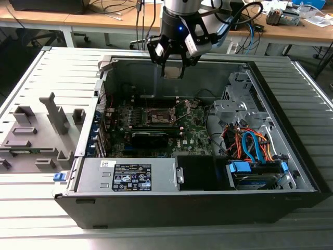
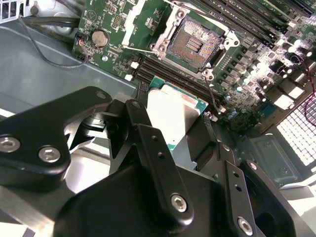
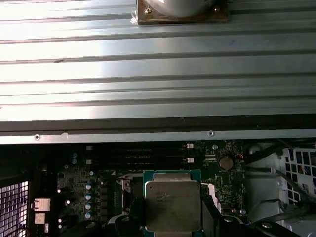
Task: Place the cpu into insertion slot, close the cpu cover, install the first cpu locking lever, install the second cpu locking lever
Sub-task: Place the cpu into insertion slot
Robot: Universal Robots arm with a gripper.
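Open black metal computer case (image 1: 197, 205); green motherboard (image 1: 195, 133) on its floor, around the square silvery-rimmed insertion slot (image 2: 193, 45), whose dark centre lies bare. Black two-fingered hand (image 1: 172, 69) hangs above the slot, off to one side, clenched on the flat square silvery-tan cpu (image 2: 173, 116) by opposite edges. Judged light, stiff, slick-faced, with a fragile underside: hold by the edges only, gently.

1. A black-and-white rectangular sticker (image 1: 132, 177) is sitting on the grey metal power-supply box (image 1: 89, 179), its print showing too small to read.
2. The pale silvery square cpu (image 3: 173, 205) is carrying faint, illegible lines.
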